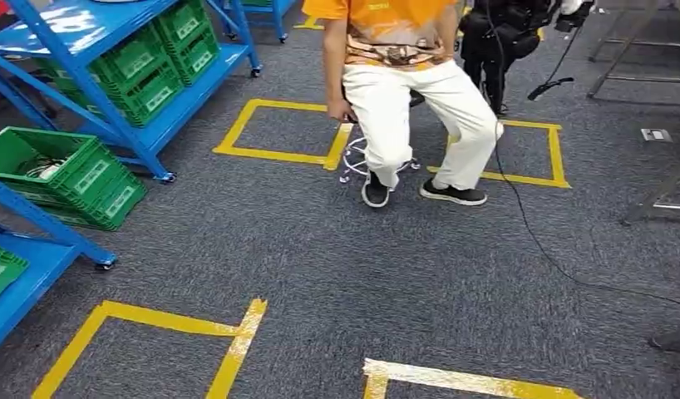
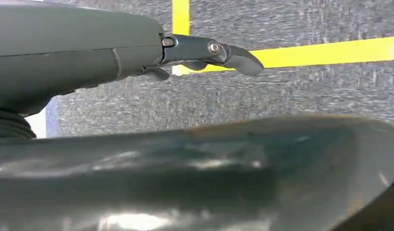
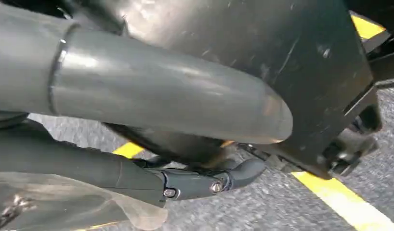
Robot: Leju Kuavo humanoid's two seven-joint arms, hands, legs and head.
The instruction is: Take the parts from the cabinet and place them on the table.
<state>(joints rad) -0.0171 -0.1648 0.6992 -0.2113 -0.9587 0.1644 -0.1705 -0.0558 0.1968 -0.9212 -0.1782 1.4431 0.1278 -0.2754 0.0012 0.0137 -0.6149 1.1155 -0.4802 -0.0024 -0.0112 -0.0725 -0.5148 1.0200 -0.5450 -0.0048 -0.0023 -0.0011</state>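
Head view: I face grey carpet marked with yellow tape (image 1: 237, 341); the parts presumably wait in the green crates (image 1: 66, 170) on the blue cabinet (image 1: 112, 125) to my left — a seated person (image 1: 403, 91) is ahead.

Left wrist view: my left hand (image 2: 137, 53) hangs over the floor, fingers extended, holding nothing.

Right wrist view: my right hand (image 3: 161, 125) hangs likewise; a transparent bag (image 3: 65, 202) lies against it — whether it is gripped I cannot tell.

The grey carpet floor (image 1: 320, 249) looks rough and matt, crossed by glossy yellow tape lines (image 1: 237, 341). The blue painted metal shelving rack (image 1: 112, 108) is smooth with a slight sheen. Green ribbed plastic crates (image 1: 66, 174) look hard and semi-matt. The left hand (image 2: 204, 53) is smooth grey plastic with small metal screws.
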